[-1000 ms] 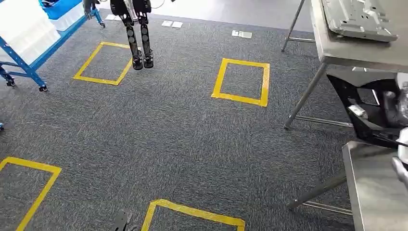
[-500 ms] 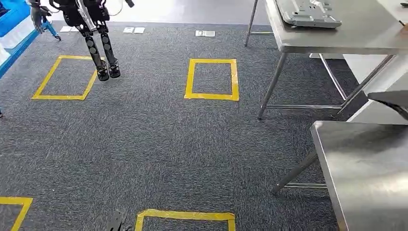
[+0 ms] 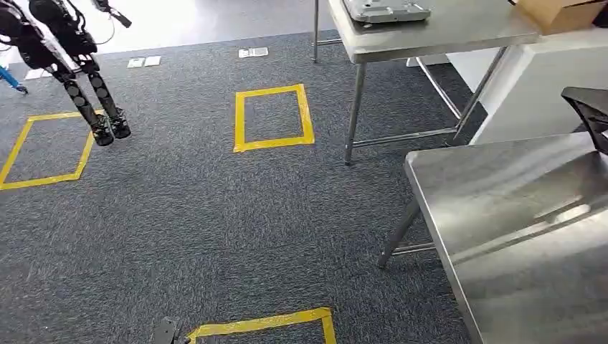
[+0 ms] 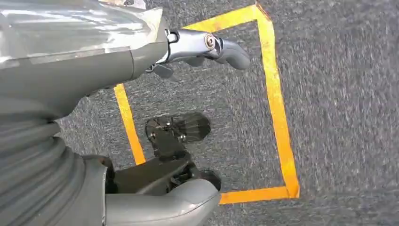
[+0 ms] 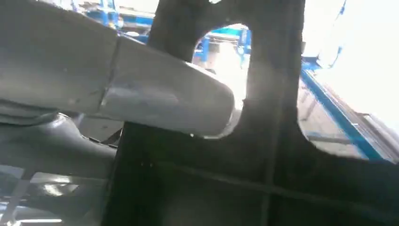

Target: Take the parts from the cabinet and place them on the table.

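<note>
Grey carpet with yellow tape squares (image 3: pixel 273 117) fills the head view, a steel table (image 3: pixel 516 229) close at right, where a black part (image 3: pixel 589 115) pokes in above its edge, apparently ready for setting down. Left wrist: the left hand (image 4: pixel 155 117) hangs empty over the floor, fingers apart. Right wrist: the right hand (image 5: pixel 117 89) grips the part (image 5: pixel 263 141), thumb across it.

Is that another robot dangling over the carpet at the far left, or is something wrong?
Yes, a second robot hangs there, its feet seemingly just above the carpet by a yellow tape square. It looks suspended rather than standing. Nothing appears spilled or broken.
</note>
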Available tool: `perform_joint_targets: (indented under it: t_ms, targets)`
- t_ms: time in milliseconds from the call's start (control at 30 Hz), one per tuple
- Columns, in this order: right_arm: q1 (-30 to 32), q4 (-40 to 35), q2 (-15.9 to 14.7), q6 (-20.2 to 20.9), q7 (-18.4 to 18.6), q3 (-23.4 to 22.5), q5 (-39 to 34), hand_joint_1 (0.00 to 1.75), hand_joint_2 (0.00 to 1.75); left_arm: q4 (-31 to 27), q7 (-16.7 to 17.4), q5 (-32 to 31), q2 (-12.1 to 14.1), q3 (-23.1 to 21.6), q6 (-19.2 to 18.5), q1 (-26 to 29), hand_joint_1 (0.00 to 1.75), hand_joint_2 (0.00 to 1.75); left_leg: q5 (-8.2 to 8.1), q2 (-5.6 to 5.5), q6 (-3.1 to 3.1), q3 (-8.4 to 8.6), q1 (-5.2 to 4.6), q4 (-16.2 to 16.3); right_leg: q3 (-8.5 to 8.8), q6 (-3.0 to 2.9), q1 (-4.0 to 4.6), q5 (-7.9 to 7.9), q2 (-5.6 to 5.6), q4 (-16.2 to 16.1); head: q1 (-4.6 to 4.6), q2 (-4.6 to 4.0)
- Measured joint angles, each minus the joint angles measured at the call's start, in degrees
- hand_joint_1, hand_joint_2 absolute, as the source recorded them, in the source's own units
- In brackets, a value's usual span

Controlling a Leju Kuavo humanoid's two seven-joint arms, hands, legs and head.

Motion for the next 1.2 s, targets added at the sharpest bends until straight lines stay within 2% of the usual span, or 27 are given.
perform_joint_targets:
  t_ms: [33,100,133,167,233,267,300,333,367,433,467,533,600,667,700,767,800,833,867,933,967,1000,1033,1067,1133,1167,1200]
  targets:
    - [-0.53,0.11,0.24,-0.2,0.02,0.02,0.0,1.75,0.0,0.02,-0.2,0.09,0.0,0.09,0.0,0.17,0.0,1.75,-2.02,-1.71,0.13,-1.42,0.0,3.32,-0.02,-0.01,0.18,0.0,0.5,0.0,0.02,0.0]
    - [-0.65,0.24,0.96,-1.6,-0.44,0.0,0.02,1.75,0.0,0.07,-0.52,0.26,0.0,0.46,0.0,0.66,0.0,1.75,-6.36,-3.06,0.54,-6.34,-0.16,13.36,-0.03,-0.74,0.82,0.03,1.94,0.0,-0.22,0.0]
    - [-0.12,0.24,1.09,-2.61,-1.65,-0.45,0.02,1.75,0.0,0.07,-0.57,0.35,0.02,0.72,0.04,0.89,0.0,1.75,-6.94,-3.32,0.91,-8.17,-0.27,16.5,-0.04,-0.81,1.19,0.04,2.66,0.01,-0.2,0.0]
    - [0.43,0.24,1.09,-3.43,-2.45,-1.21,0.02,1.75,0.0,0.07,-0.59,0.44,0.02,0.85,0.09,1.06,0.0,1.75,-6.34,-3.46,1.28,-8.64,-0.43,16.81,-0.02,-1.02,1.47,0.08,3.19,0.01,-0.2,0.0]
    - [1.31,0.17,1.14,-4.44,-3.67,-3.67,0.02,1.75,0.0,0.09,-0.66,0.48,0.02,1.07,0.09,1.2,0.0,1.75,-1.45,-4.18,2.53,-5.89,-1.05,9.82,0.01,-1.05,1.71,0.08,4.65,0.01,-0.17,0.0]
    - [1.51,0.13,1.14,-4.59,-3.91,-4.53,0.02,1.75,0.0,0.09,-0.72,0.48,0.02,1.14,0.11,1.19,0.0,1.75,1.27,-5.92,3.11,-3.36,-1.24,4.53,0.04,-1.04,1.71,0.1,5.37,0.01,-0.17,0.0]
    - [1.75,0.13,1.29,-5.02,-4.25,-5.26,0.02,1.75,0.0,0.09,-0.81,0.48,0.13,1.29,0.13,1.19,0.0,1.75,2.89,-9.42,3.66,-1.4,-1.3,0.55,-0.01,-1.13,1.6,0.2,5.9,0.01,-0.18,0.0]
    - [2.2,0.11,1.44,-5.73,-5.14,-5.73,0.02,1.75,0.0,0.09,-0.85,0.5,0.17,1.38,0.24,1.22,0.0,1.75,2.68,-9.54,3.69,-0.79,-1.26,-0.7,-0.21,-1.12,2.19,0.2,6.67,0.17,-0.13,0.0]
    - [3.73,-0.64,1.62,-7.09,-6.37,-6.89,0.02,1.75,0.0,0.09,-0.87,0.5,0.2,1.44,0.39,1.22,0.0,1.75,2.77,-8.07,3.46,-0.63,-1.4,-0.72,-0.3,-0.94,2.04,0.35,7.26,-0.03,-0.22,0.0]
    - [6.8,-2.71,1.49,-8.09,-7.32,-10.65,0.02,1.75,0.0,0.09,-0.9,0.55,0.13,1.55,0.37,1.11,0.0,1.75,2.82,-7.01,3.63,-0.42,-1.71,-0.97,-0.54,-0.38,1.92,0.7,8.46,-0.32,-0.13,0.0]
    - [7.53,-3.25,1.29,-8.19,-7.71,-12.38,0.02,1.75,0.0,0.09,-0.9,0.55,0.0,1.57,0.37,1.07,0.0,1.75,3.56,-6.04,3.99,-0.03,-1.19,-2.18,-0.89,-0.11,2.36,0.69,8.69,-0.19,-0.17,0.0]
    - [9.16,-4.52,1.65,-9.08,-8.63,-15.23,-0.04,1.75,0.0,0.09,-0.96,0.68,-0.02,1.77,0.5,1.05,0.0,1.75,4.03,-4.87,4.33,0.34,-1.52,-3.12,-3.08,-0.54,2.22,-1.9,2.9,4.03,0.21,0.0]
    - [12.23,-6.63,3.11,-10.97,-10.47,-17.97,-0.07,1.75,0.0,0.09,-0.9,0.68,0.07,2.19,0.61,1.12,0.0,1.75,4.03,-3.02,4.36,0.33,-1.51,-3.11,-6.86,-0.35,2.03,-5.28,1.45,12.43,0.17,0.0]
    - [20.43,-12.78,5.75,-11.58,-12.18,-23.57,-0.33,1.75,0.0,0.09,-0.41,0.68,-0.02,2.38,0.87,1.05,0.0,1.75,3.85,-1.75,4.21,0.31,-1.23,-3.09,-8.29,0.6,1.5,-6.19,0.89,16.35,0.48,0.0]
    - [24.08,-15.97,8.01,-11.65,-13.35,-26.43,-0.02,1.75,0.0,0.09,-0.31,0.68,-0.04,2.43,1.12,1.02,0.0,1.75,3.8,-1.08,4.13,0.3,-1.11,-3.07,-6.94,1.26,0.98,-5.27,0.49,14.06,0.57,0.0]
    - [32.43,-24.59,12.53,-11.76,-14.96,-31.77,-0.02,1.75,0.0,0.09,0.06,0.66,-0.17,2.41,1.14,0.82,0.0,1.75,3.47,0.03,3.59,0.33,-0.91,-2.92,-0.83,2.64,0.13,-2.13,-1.58,3.52,0.68,0.0]
    - [35.5,-29.02,14.54,-11.78,-15.74,-34.22,-0.02,1.75,0.0,0.09,0.15,0.66,-0.17,2.43,1.16,0.73,0.0,1.75,3.17,0.41,3.11,0.45,-0.99,-2.54,1.66,2.87,-0.08,-1.45,-4.47,-0.74,0.79,0.0]
    - [37.76,-32.75,17.12,-11.78,-16.4,-36.29,0.0,1.75,0.0,0.09,0.26,0.66,-0.11,2.45,1.29,0.74,0.0,1.75,2.63,1.12,2.35,0.47,-1.34,-2.19,2.0,2.52,1.14,-1.11,-5.6,-0.93,1.16,0.0]
    - [40.06,-35.6,19.02,-11.78,-16.9,-37.86,-0.07,1.75,0.0,0.09,0.33,0.66,-0.09,2.47,1.31,0.71,0.0,1.75,2.38,1.66,1.96,0.71,-1.3,-2.17,1.72,1.57,1.04,-1.04,-4.4,-0.85,1.0,0.0]
    - [44.0,-41.5,22.65,-11.78,-19.83,-41.03,0.0,1.75,0.0,0.09,0.2,0.76,-0.28,2.58,1.48,0.65,0.0,1.75,2.26,2.99,1.54,1.27,-1.15,-2.47,1.56,1.01,1.45,-1.12,-3.05,-0.68,0.96,0.0]
    - [45.17,-44.53,25.45,-11.78,-21.52,-42.58,0.0,1.75,0.0,0.09,-0.11,0.83,-0.39,2.76,1.66,0.64,0.0,1.75,1.87,3.76,1.04,1.47,-0.9,-2.38,1.7,0.33,1.02,-0.91,-2.15,-0.95,0.96,0.0]
    - [46.07,-46.41,27.94,-11.78,-22.78,-43.48,0.0,1.75,0.0,0.09,-0.59,0.81,-0.37,3.11,1.81,0.56,0.0,1.75,1.01,1.36,0.46,1.32,-0.39,-1.45,1.92,-0.06,0.31,-0.77,-1.71,-1.05,0.84,0.0]
    - [46.24,-47.64,30.17,-11.78,-24.15,-44.02,0.0,1.75,0.0,0.09,-0.89,0.81,-0.39,3.73,1.99,0.56,0.0,1.75,-0.96,-1.29,0.29,0.43,-0.19,1.12,1.89,-0.93,0.34,-0.63,-1.15,-1.05,0.73,0.0]
    - [46.01,-47.74,32.16,-11.78,-25.42,-44.04,0.02,1.75,0.0,0.09,-0.9,0.87,-0.5,4.24,2.1,0.62,0.0,1.75,-3.4,-2.64,0.15,-1.38,-0.15,5.37,1.87,-1.52,0.51,-0.58,-0.36,-1.07,0.55,0.0]
    - [46.12,-47.65,35.52,-11.78,-26.02,-44.06,0.02,1.75,0.0,0.11,-0.92,1.2,-0.52,5.16,2.27,0.78,0.0,1.75,-7.07,-3.46,-0.04,-5.61,-0.11,13.89,1.7,-1.63,0.8,-0.55,0.94,-1.05,0.35,0.0]
    - [46.11,-47.28,36.24,-11.78,-25.26,-44.0,0.04,1.75,0.0,0.09,-0.98,1.25,-0.52,5.53,2.29,0.83,0.0,1.75,-7.04,-3.51,-0.04,-6.47,-0.08,15.28,1.67,-1.8,0.92,-0.44,1.31,-1.04,0.28,0.0]
    - [46.03,-46.71,36.55,-11.78,-24.32,-43.87,0.04,1.75,0.0,0.09,-1.05,1.27,-0.52,5.77,2.29,0.85,0.0,1.75,-5.83,-3.51,0.01,-6.11,0.02,14.18,1.67,-1.79,0.91,-0.44,1.6,-1.02,0.28,0.0]
